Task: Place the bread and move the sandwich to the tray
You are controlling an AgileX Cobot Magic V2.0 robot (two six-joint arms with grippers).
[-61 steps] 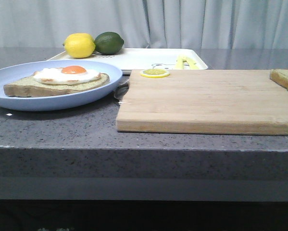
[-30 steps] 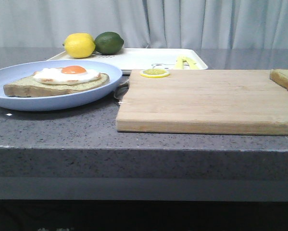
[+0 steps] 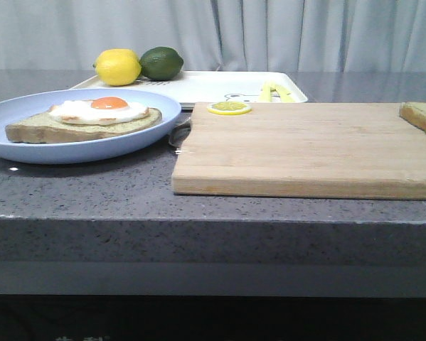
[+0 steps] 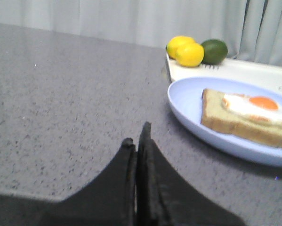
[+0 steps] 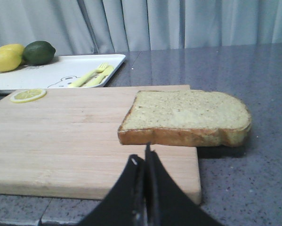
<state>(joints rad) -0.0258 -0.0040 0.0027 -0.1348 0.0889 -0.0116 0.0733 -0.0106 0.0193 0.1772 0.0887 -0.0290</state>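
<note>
**Bread waits on board, both jaws clenched**

Front: sandwich (image 3: 84,117) on blue plate (image 3: 156,106); tray (image 3: 213,87) behind.

Left wrist: left gripper (image 4: 138,141), jaws clenched, above the worktop (image 4: 60,103).

Right wrist: right gripper (image 5: 143,160) clenched, empty, near bread (image 5: 185,117) overhanging cutting board (image 5: 70,136).

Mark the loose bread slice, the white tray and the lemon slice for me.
bread (image 5: 185,110): right wrist view, middle of its top face.
tray (image 3: 220,84): front view, bare white floor.
lemon slice (image 3: 229,107): front view, its centre, on the cutting board's far corner.
</note>
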